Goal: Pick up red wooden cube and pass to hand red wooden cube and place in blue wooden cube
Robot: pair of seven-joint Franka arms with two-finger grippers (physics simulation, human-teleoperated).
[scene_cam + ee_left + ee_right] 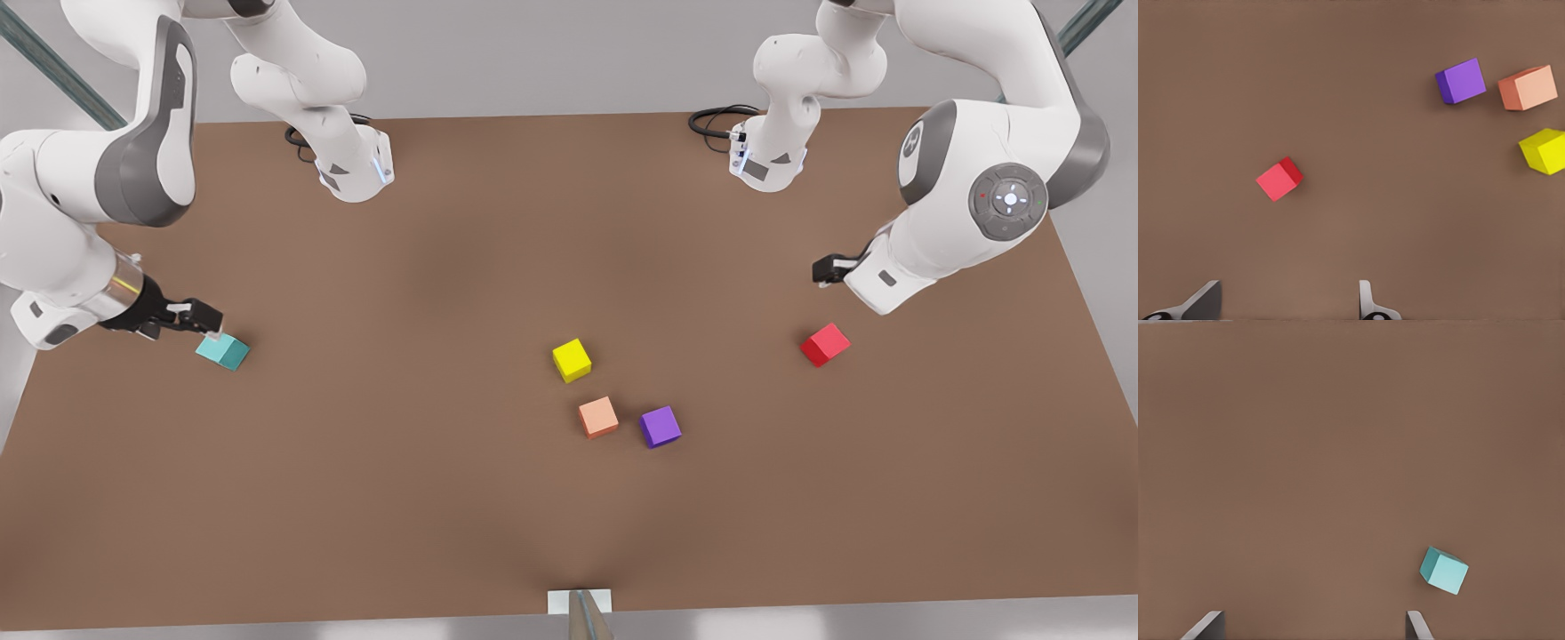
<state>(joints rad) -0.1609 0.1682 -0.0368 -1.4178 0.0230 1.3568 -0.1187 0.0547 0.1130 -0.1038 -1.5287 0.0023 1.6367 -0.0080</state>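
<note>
The red wooden cube (824,344) (1279,179) lies on the brown table at the front view's right. My left gripper (829,269) (1288,304) hovers above and slightly behind it, open, with nothing between its fingers. At the front view's left sits the teal blue wooden cube (223,351) (1443,571). My right gripper (206,324) (1311,625) hangs just beside and above that cube, open and empty, with the cube off to one side of its fingers.
A yellow cube (572,360) (1544,151), a salmon-orange cube (598,417) (1528,87) and a purple cube (661,427) (1461,81) cluster mid-table. Both arm bases (356,169) (769,160) stand at the far edge. A small mount (580,604) sits at the near edge.
</note>
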